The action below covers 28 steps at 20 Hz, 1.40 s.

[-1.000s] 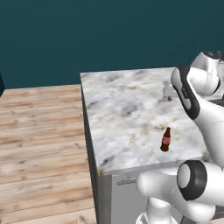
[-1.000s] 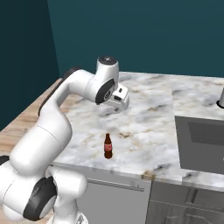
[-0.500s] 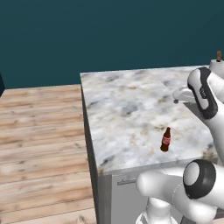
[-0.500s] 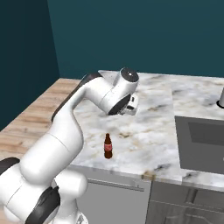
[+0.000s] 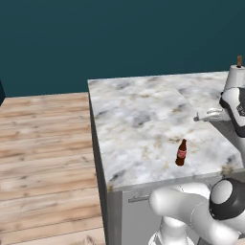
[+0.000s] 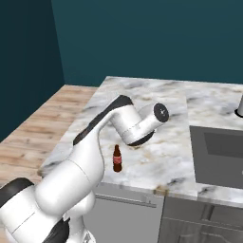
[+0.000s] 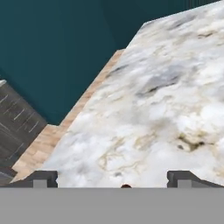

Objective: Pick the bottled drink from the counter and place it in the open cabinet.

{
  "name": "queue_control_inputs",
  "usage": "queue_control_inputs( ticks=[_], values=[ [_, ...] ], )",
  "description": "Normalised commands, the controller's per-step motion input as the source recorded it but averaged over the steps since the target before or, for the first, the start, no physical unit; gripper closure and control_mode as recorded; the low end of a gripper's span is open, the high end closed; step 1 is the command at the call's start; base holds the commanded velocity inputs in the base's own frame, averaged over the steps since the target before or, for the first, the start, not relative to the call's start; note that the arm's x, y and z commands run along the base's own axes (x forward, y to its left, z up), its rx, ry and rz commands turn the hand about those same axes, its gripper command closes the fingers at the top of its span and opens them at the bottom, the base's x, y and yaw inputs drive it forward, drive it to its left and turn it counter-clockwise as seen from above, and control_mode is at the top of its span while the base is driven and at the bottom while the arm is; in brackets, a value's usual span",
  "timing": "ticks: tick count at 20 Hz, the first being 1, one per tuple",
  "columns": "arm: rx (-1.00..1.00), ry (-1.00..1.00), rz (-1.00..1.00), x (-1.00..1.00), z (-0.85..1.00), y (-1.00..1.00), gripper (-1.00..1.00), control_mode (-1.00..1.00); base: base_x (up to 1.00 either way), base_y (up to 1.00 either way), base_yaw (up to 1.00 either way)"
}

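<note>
while the gripper (image 7: pixel 112 179) hangs wide open, the bottled drink (image 5: pixel 181 153) stands upright.
its neck points straight up from the counter (image 5: pixel 139 119).

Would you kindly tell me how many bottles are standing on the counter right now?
1. The bottle stands upright near the front edge of the counter, in front of the robot's base. The arm might hide others.

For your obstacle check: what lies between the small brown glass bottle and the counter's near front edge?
Nothing: bare marbled counter runs from the small brown glass bottle to that edge, seen in the right base view.
</note>
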Motion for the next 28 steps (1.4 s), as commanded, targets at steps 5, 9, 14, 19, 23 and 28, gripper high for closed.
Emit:
queue_control_inputs(
  ticks=[5, 9, 14, 19, 23, 28],
  values=[
    [0.06, -0.22, 0.28, 0.14, -0.41, 0.00, -1.00, -1.00, 0.00, 0.00, 0.00],
    [0.02, -0.19, 0.29, 0.16, -0.39, 0.00, -1.00, -1.00, 0.00, 0.00, 0.00],
    [0.00, -0.17, 0.28, 0.10, -0.16, 0.00, -1.00, -1.00, 0.00, 0.00, 0.00],
    [-0.05, -0.13, 0.23, 0.00, 0.00, 0.00, -1.00, -1.00, 0.00, 0.00, 0.00],
    [-0.01, -0.03, 0.12, 0.00, 0.00, 0.00, -1.00, -1.00, 0.00, 0.00, 0.00],
    [0.00, 0.01, 0.06, 0.00, -0.28, 0.00, -1.00, -1.00, 0.00, 0.00, 0.00]
  ],
)
